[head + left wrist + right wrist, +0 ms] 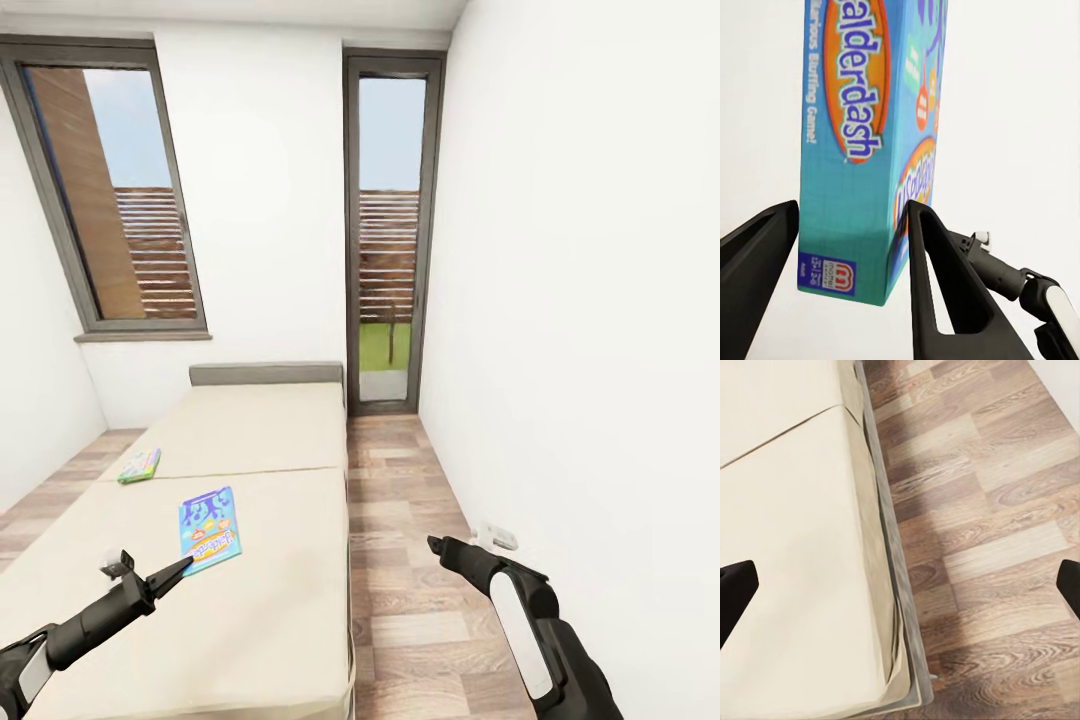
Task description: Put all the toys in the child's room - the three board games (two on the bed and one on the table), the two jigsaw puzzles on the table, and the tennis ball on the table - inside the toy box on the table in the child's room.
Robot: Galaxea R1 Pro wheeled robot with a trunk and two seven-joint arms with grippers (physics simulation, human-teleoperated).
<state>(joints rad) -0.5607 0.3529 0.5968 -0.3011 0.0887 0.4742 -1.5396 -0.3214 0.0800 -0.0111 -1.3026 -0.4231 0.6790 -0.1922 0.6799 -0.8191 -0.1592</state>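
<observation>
Left fingers (937, 285) stand apart on either side of the blue board game's (210, 527) near end, clamped on it; it is held up above the bed (250, 430). Another game (139, 466) lies farther up the mattress. Right fingers (735, 592) are spread wide over the bed edge and wooden floor (982, 510).

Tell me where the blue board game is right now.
In the head view the blue board game is held in the left gripper, above the near mattress half; its corner is gripped between the fingers.
</observation>
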